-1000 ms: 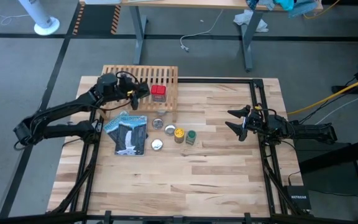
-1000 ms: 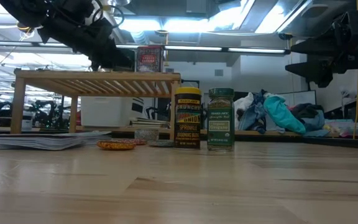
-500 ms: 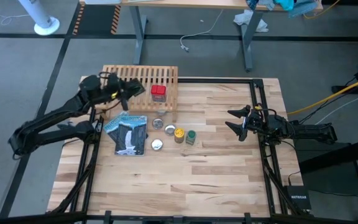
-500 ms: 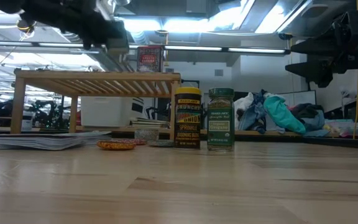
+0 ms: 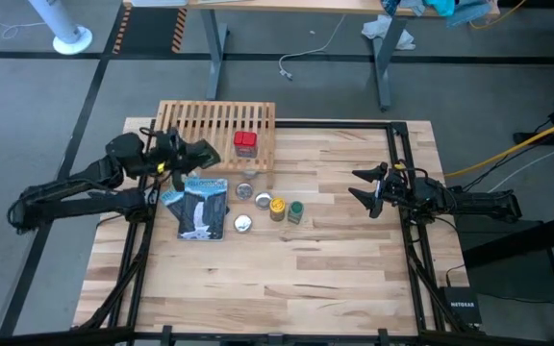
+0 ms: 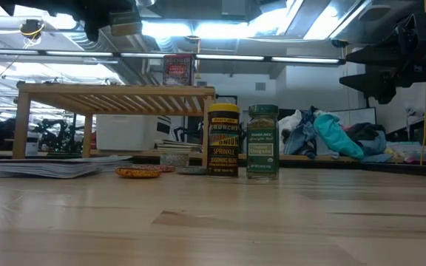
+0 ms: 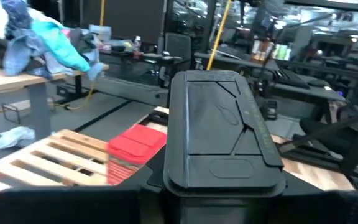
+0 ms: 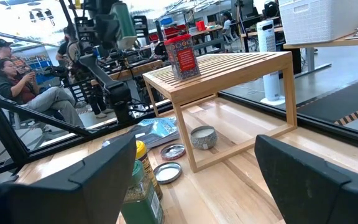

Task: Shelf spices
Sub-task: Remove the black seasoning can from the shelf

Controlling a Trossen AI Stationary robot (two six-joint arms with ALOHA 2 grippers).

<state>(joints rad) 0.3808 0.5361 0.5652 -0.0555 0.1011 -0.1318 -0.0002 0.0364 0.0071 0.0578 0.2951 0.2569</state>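
My left gripper (image 5: 203,152) hovers over the near-left part of the light-wood slatted shelf (image 5: 210,117), shut on the black boxy tin (image 7: 222,124) (image 6: 117,18). In the low view it sits high above the shelf. The red tin (image 5: 245,144) stands upright on the shelf's slats and also shows in the left wrist view (image 7: 135,149). The yellow-capped jar (image 5: 278,207) and the green-capped jar (image 5: 296,210) stand side by side on the table in front of the shelf. My right gripper (image 5: 365,188) waits open above the table's right side. My left gripper holds the black tin (image 7: 219,177) between its two fingers, coming at it from the table's left. The tin is lifted clear above the shelf and points away from the wrist. The dark fingers at the picture's bottom hide where they meet the tin.
A flat blue-and-white packet (image 5: 198,204) lies near the shelf's left leg. Small silvery round tins (image 5: 245,189) (image 5: 263,201) (image 5: 242,223) lie around the jars. Bare tabletop (image 5: 287,279) stretches toward the near edge. People sit beyond the table (image 8: 17,74).
My left arm has drawn back from beside the red tin toward the table's left and slightly toward its near edge, carrying the black tin along. In the low view it has also risen. The red tin, the jars and my right arm have stayed put.
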